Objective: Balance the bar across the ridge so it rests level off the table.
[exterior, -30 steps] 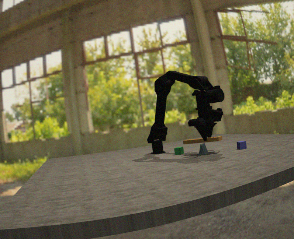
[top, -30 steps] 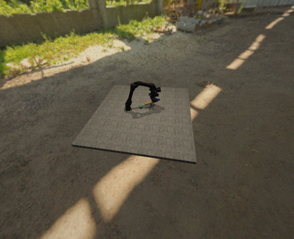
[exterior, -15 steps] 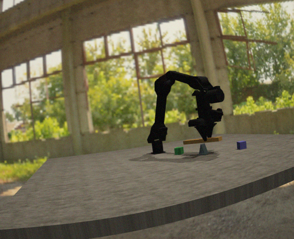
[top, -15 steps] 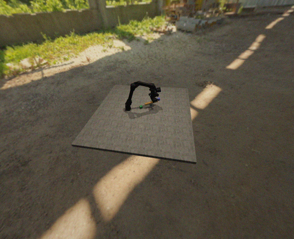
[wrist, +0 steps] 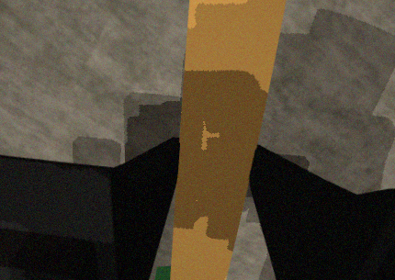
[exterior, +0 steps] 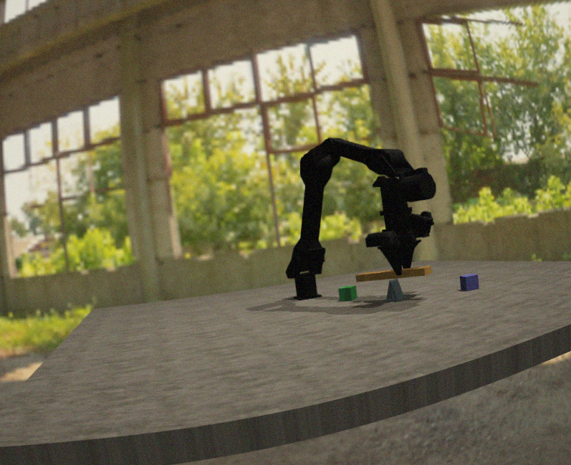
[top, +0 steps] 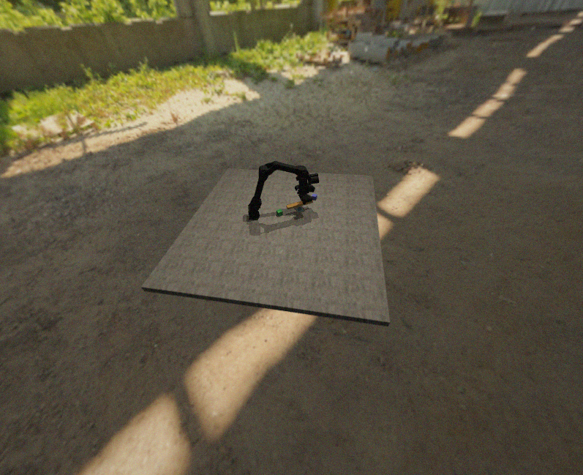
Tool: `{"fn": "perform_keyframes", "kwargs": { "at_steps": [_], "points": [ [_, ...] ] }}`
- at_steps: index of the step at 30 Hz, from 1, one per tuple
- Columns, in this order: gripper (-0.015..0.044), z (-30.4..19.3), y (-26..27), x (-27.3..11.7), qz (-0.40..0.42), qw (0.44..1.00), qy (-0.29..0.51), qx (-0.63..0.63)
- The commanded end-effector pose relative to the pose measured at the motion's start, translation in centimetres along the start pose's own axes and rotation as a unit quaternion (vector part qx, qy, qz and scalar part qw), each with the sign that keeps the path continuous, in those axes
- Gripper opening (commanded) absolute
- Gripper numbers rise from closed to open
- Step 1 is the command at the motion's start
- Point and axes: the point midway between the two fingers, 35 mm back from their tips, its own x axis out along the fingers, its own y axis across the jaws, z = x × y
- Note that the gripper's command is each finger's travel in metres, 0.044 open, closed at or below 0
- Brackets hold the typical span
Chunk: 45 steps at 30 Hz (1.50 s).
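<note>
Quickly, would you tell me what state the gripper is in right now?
Gripper: shut on the orange bar, held above the grey ridge.

A long flat tan wooden bar ran up the middle of the wrist view, pinched between the two black fingers of the gripper, one on each side. Shadow darkened the bar's middle stretch. Grey mottled table top lay behind, with blocky shadows. A sliver of green peeked at the bottom edge.
</note>
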Motion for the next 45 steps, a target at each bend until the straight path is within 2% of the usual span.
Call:
{"fn": "perform_keyframes", "kwargs": {
  "at_steps": [1, 45],
  "points": [
    [0.0000, 0.01, -0.04, 0.05, -0.001, 1.000, -0.001, 0.003],
    [0.0000, 0.00, -0.04, 0.42, -0.001, 1.000, -0.001, 0.003]
  ]
}}
